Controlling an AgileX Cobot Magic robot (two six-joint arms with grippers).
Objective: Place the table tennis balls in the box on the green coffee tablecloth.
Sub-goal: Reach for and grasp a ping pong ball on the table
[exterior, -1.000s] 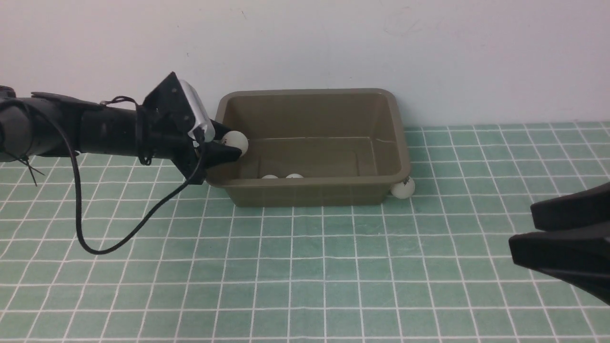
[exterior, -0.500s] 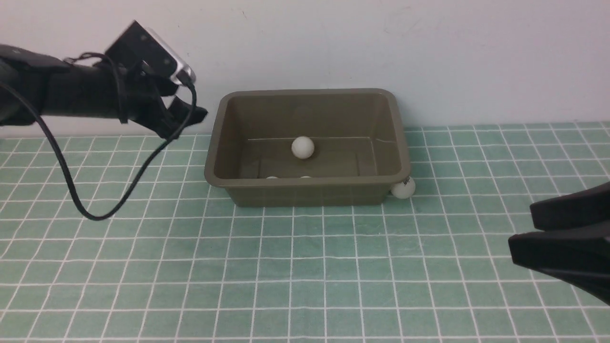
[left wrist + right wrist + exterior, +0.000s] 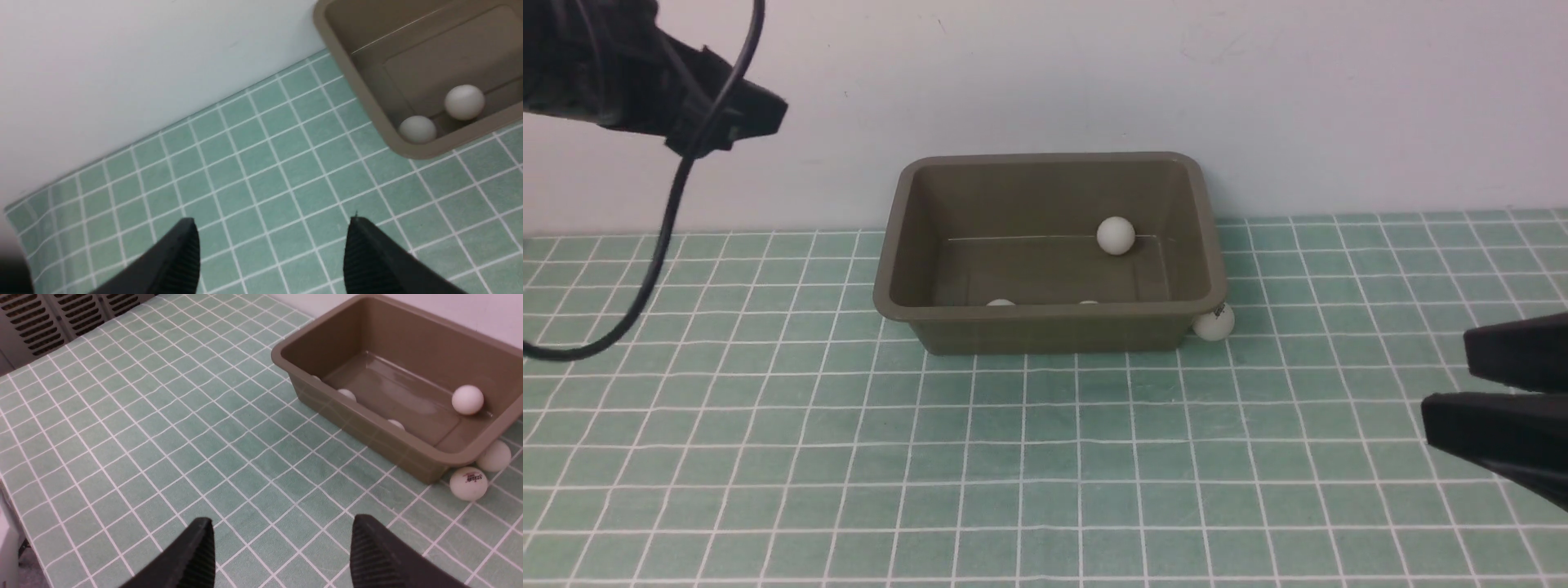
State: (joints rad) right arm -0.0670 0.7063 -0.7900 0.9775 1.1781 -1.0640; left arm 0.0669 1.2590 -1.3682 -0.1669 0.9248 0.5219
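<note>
One green coffee tablecloth (image 3: pixel 1045 457) covers the table, and the olive-brown box (image 3: pixel 1052 333) sits on it at 12 o'clock, close to the wall. Both arms hold clear of the box. The left pincer (image 3: pixel 271 222) hangs high at 10 o'clock and the right pincer (image 3: pixel 282 520) sits low at 4 o'clock, each with fingers apart and nothing between them. At least three table tennis balls are already in the box: one (image 3: pixel 1115 235) at 2 o'clock on its floor, two (image 3: pixel 1001 303) tucked under the near wall at 5 and 7 o'clock. Two loose balls (image 3: pixel 468 483) lie on the cloth just beside the box's 4 o'clock corner, so the job looks a little over half done. The nearer loose ball carries a small dark printed logo (image 3: pixel 474 477), too small to read; no other writing shows.
</note>
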